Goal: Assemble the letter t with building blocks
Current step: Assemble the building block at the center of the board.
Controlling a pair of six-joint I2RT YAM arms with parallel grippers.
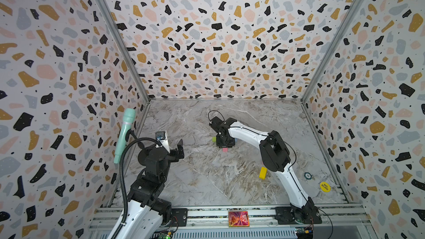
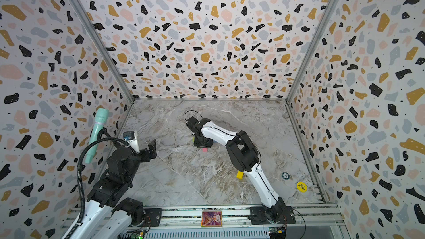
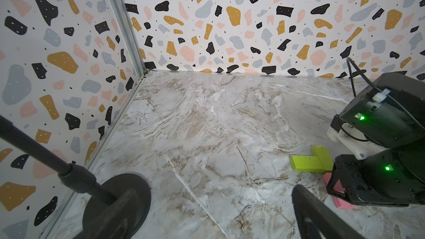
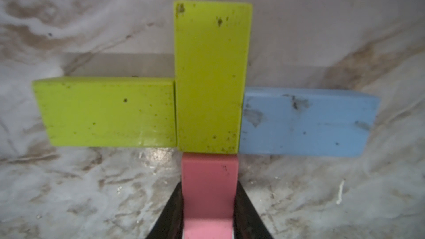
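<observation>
Pink brick [image 4: 209, 171], clamped in the right gripper [image 4: 209, 189], butts the upright green brick [image 4: 210, 77]; dragging it on release could shove that green brick askew.

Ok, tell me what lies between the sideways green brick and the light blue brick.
The other lime green brick, crosswise, touching the sideways green brick and the light blue brick, as the right wrist view shows.
</observation>
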